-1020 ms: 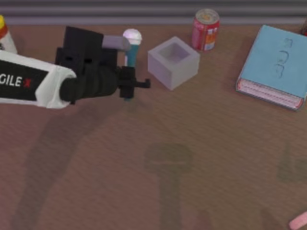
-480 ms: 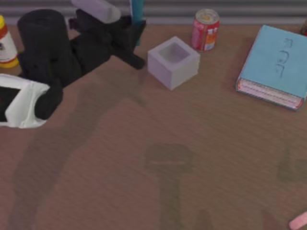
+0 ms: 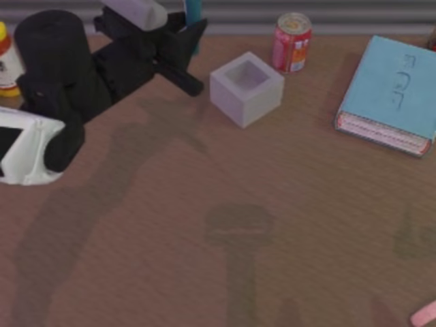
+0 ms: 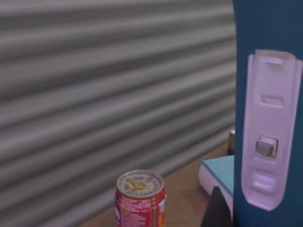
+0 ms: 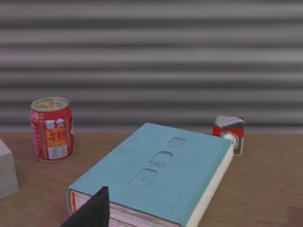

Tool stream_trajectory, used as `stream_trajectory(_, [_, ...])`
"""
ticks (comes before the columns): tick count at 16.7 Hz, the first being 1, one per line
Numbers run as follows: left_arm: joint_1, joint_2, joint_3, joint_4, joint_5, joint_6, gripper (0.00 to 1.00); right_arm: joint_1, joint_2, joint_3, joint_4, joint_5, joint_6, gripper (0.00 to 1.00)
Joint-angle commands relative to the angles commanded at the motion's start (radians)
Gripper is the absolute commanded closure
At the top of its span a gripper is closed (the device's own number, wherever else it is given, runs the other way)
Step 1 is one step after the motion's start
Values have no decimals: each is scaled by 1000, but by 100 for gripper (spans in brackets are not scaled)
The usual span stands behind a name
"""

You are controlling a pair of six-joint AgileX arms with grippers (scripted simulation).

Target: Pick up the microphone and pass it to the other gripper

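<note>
The left end effector sits raised at the far left of the brown wooden surface, close against the grey ribbed back wall. Its black fingers are clamped on the slim teal handle of the toy microphone, which stands upright between them (only a short length of the handle shows from above; the head is out of frame). The left wrist view shows the handle close up, with its white switch panel facing the camera.

Just to the right of the end effector stands an open grey cube-shaped box, near but not touching. Beyond it, by the back wall, stands a red soda can. A light-blue hardcover book lies flat at the far right. A small red-and-white carton stands behind the book. A white bottle with a yellow cap stands at the left edge.

The right end effector is barely in view; whether it is apart or together cannot be told.
</note>
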Motion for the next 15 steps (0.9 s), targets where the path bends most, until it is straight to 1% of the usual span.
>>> stream_trajectory(2, [-33, -24, -21, 12, -38, -5, 100, 0, 0, 0, 0, 0, 0, 0])
stream_trajectory(4, [-91, -68, -59, 31, -106, -18, 100, 0, 0, 0, 0, 0, 0, 0])
stream_trajectory(7, [-198, -142, -123, 63, -222, -43, 100, 0, 0, 0, 0, 0, 0, 0])
stream_trajectory(9, [-247, -180, -152, 80, -271, -55, 100, 0, 0, 0, 0, 0, 0, 0])
stream_trajectory(10, [-256, -188, -157, 84, -280, -58, 100, 0, 0, 0, 0, 0, 0, 0])
stream_trajectory(15, [-254, -186, -156, 83, -279, -57, 100, 0, 0, 0, 0, 0, 0, 0])
